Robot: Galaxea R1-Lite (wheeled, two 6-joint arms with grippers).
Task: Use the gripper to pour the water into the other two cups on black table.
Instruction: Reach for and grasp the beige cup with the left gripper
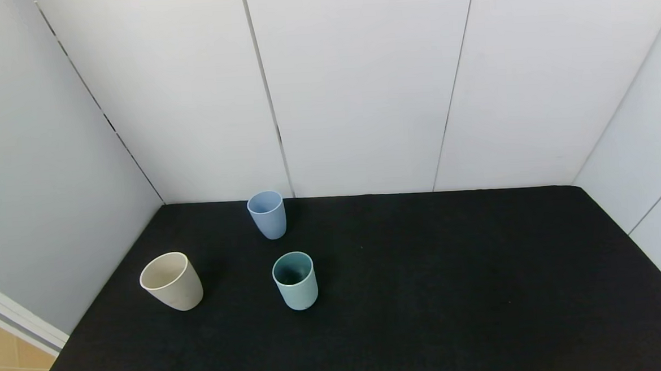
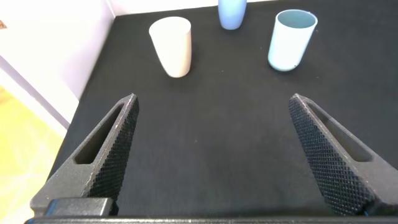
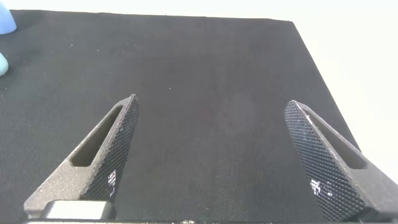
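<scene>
Three cups stand upright on the black table [image 1: 426,293]. The pale blue cup [image 1: 267,214] is at the back, the teal cup [image 1: 295,280] in front of it, and the beige cup [image 1: 172,281] to the left. Neither arm shows in the head view. My left gripper [image 2: 212,102] is open and empty above the table, short of the beige cup [image 2: 171,46], the blue cup [image 2: 231,13] and the teal cup [image 2: 290,39]. My right gripper [image 3: 210,106] is open and empty over bare table; slivers of the blue cup [image 3: 6,18] and the teal cup [image 3: 2,63] show at that view's edge.
White panel walls [image 1: 359,88] close the table at the back and on both sides. The table's left edge drops to a wooden floor [image 1: 3,366]. The right half of the table holds no objects.
</scene>
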